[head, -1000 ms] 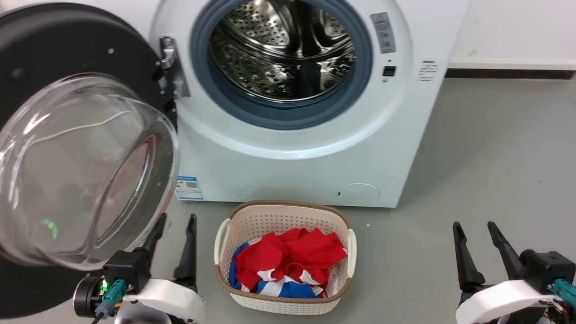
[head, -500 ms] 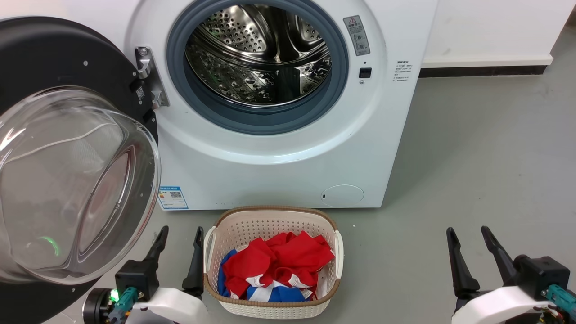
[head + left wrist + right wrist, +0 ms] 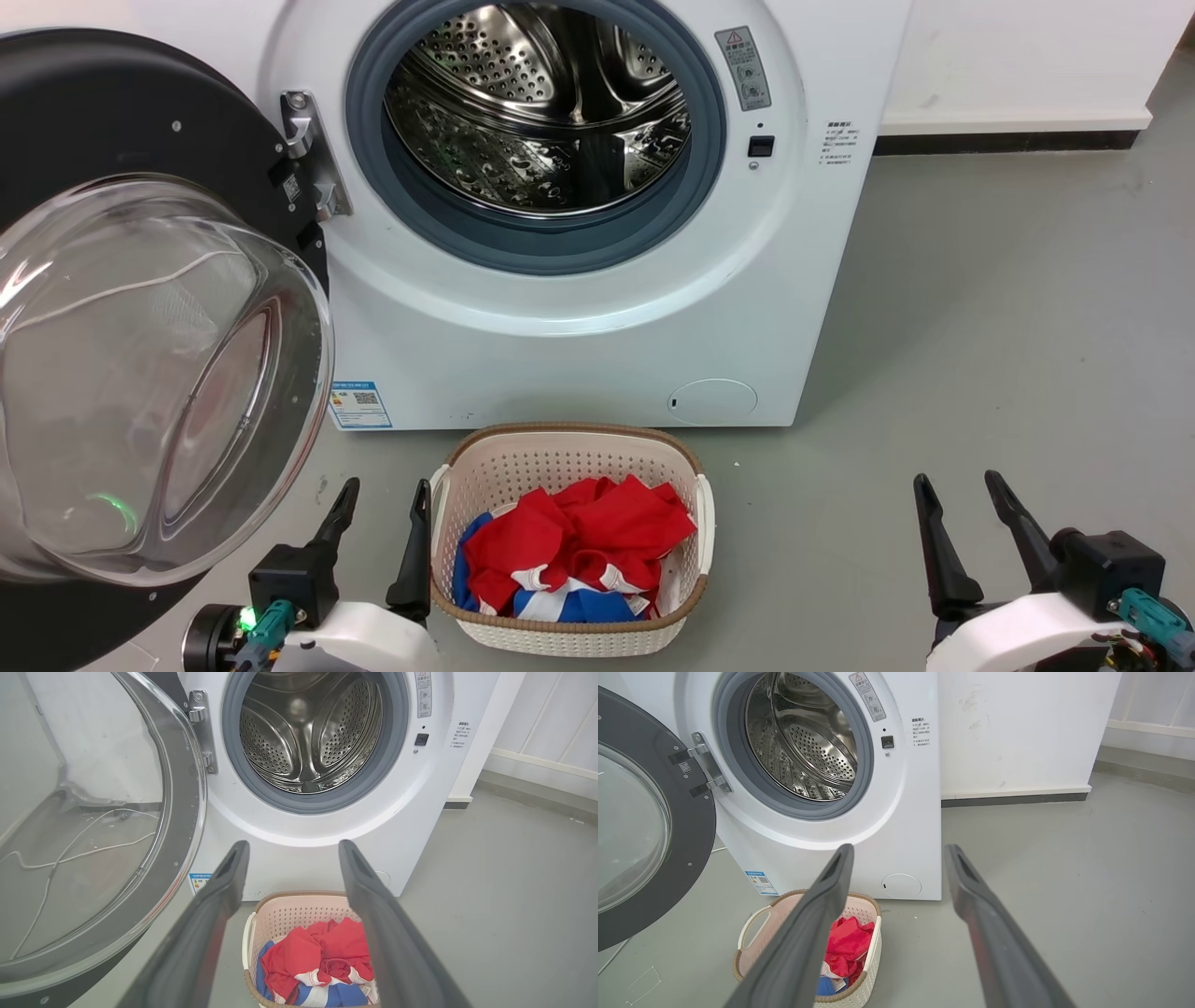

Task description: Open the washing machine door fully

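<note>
**A:** How do we finish this step well?

**B:** We judge the washing machine door (image 3: 149,355) to be swung wide on its hinge (image 3: 308,154) already, with the drum opening (image 3: 537,112) uncovered. If any swing is left, we would push with our left hand (image 3: 386,487) on the black rim, at the edge far from the hinge. We should follow the arc around the hinge, go gently, and keep off the bulging glass.

**A:** What state are our hands in?

**B:** Both have their fingers spread apart and hold nothing. Our right hand (image 3: 957,480) sits low on the far side of the laundry basket (image 3: 569,439).

**A:** And where is the door from our left hand?

**B:** It hangs at the machine's left, up and to the left of that hand in the head view. The glass bowl's lower edge is near the hand's outer finger but apart from it. Our right hand is well apart from the door, with the basket between them.
</note>
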Robot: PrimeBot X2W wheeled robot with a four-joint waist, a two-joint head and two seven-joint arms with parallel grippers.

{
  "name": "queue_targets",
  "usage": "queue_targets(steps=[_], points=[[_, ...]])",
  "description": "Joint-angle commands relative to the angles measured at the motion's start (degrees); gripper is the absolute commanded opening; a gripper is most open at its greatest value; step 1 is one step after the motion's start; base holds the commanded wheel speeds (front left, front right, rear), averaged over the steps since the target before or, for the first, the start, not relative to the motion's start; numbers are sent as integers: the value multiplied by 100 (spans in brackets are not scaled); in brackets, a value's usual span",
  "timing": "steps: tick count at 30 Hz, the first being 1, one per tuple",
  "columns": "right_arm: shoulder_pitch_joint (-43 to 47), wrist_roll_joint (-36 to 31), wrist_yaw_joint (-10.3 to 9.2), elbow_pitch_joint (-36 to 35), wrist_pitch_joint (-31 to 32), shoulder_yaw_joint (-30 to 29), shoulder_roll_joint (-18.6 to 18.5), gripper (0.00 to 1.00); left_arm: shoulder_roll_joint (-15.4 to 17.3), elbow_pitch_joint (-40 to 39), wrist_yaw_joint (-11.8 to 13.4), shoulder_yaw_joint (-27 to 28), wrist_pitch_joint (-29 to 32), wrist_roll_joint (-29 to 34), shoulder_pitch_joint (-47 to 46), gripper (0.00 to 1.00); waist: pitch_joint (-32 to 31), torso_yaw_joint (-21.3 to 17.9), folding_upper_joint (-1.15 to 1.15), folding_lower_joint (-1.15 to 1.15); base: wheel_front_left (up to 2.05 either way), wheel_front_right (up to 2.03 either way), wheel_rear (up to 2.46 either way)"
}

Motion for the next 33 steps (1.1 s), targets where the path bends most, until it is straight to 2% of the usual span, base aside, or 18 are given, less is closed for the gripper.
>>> queue_targets(steps=[1, 16, 17, 19, 33], points=[[-71, -23, -1, 21, -32, 4, 4, 100, 13, 8, 1, 4, -20, -30, -35, 100, 4, 6, 0, 0, 0, 0, 0], [-114, -26, -1, 69, -73, 3, 5, 100, 49, -63, 63, -46, -44, -61, -19, 100, 36, 39, 0, 0, 0, 0, 0], [-37, -36, 0, 70, -49, 5, 0, 0, 8, -28, 38, -45, -8, -42, 7, 0, 37, 38, 0, 0, 0, 0, 0], [13, -2, 0, 157, -44, 13, 1, 0, -35, 46, 32, -47, 10, -77, 55, 0, 38, 39, 0, 0, 0, 0, 0], [-189, 1620, 0, 338, 125, -53, -40, 0, -231, 106, -237, 372, 360, -1427, -46, 0, 49, 44, 0, 0, 0, 0, 0]])
